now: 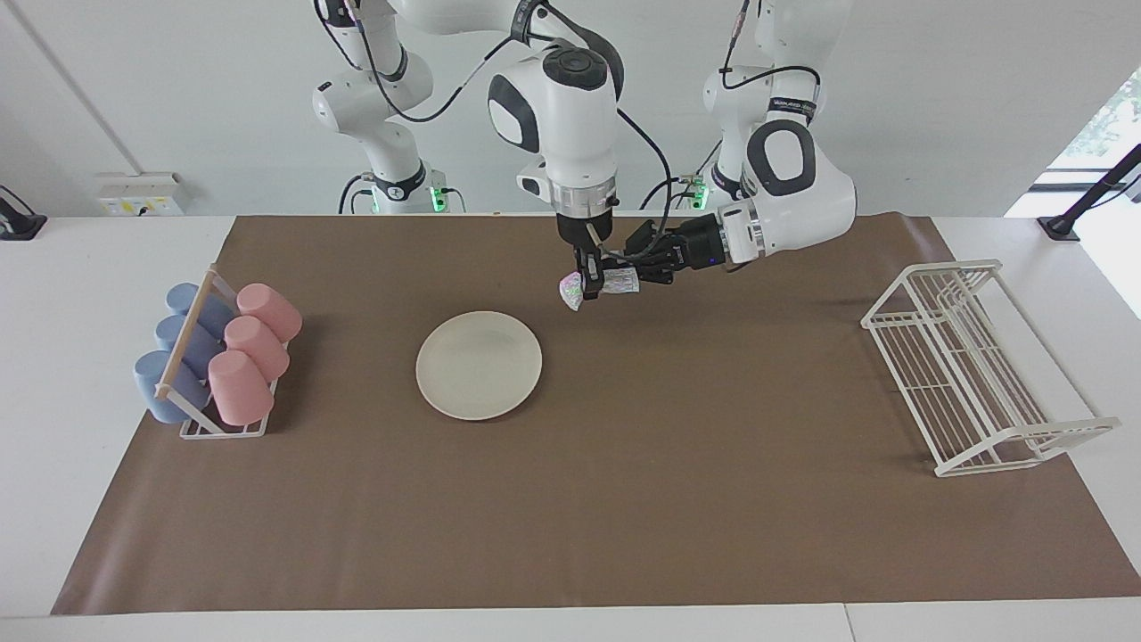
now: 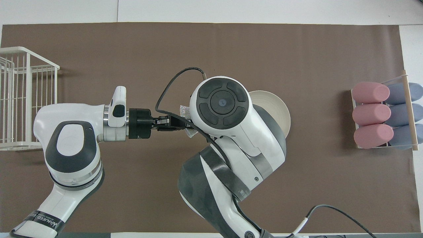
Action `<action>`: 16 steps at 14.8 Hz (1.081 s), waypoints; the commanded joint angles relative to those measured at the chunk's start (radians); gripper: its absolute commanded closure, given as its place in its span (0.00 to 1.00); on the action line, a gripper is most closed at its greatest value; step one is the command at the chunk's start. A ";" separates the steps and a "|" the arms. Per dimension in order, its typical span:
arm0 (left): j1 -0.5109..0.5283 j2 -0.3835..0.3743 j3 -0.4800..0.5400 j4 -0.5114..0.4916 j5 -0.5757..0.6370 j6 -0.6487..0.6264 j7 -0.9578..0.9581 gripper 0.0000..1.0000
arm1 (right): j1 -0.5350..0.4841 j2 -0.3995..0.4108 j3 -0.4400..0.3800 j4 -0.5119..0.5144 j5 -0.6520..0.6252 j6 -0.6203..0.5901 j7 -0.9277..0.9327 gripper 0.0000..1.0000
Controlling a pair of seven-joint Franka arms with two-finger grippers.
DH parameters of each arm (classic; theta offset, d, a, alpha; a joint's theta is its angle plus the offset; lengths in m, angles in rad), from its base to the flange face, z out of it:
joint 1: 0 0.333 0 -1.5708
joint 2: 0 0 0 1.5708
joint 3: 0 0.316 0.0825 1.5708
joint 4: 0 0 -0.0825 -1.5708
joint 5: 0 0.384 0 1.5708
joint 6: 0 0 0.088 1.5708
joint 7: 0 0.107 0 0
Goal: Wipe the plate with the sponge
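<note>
The cream-white plate (image 1: 479, 366) lies on the brown mat near the table's middle; in the overhead view only its rim (image 2: 276, 112) shows past the right arm. The silvery speckled sponge (image 1: 570, 292) is up in the air over bare mat, beside the plate toward the left arm's end. My right gripper (image 1: 588, 287) points straight down and is letting go of the sponge. My left gripper (image 1: 617, 273) reaches in level from the side, shut on it. In the overhead view the sponge (image 2: 184, 111) sticks out on both sides of the left gripper (image 2: 181, 124); the right gripper is hidden under its own wrist.
A rack of pink and blue cups (image 1: 218, 357) stands at the right arm's end of the table and also shows in the overhead view (image 2: 383, 115). A white wire dish rack (image 1: 972, 366) stands at the left arm's end, seen in the overhead view (image 2: 23, 99) too.
</note>
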 commanded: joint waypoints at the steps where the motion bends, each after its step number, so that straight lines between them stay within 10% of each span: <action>1: 0.006 0.001 0.011 0.006 -0.004 -0.028 -0.012 1.00 | -0.021 -0.020 0.000 -0.014 -0.028 -0.008 -0.033 0.00; 7: 0.020 0.003 0.014 0.007 0.025 -0.032 -0.030 1.00 | -0.174 -0.098 -0.001 -0.092 -0.030 -0.049 -0.589 0.00; 16: 0.044 0.032 0.016 0.143 0.438 -0.059 -0.329 1.00 | -0.484 -0.199 0.000 -0.101 -0.028 -0.224 -1.466 0.00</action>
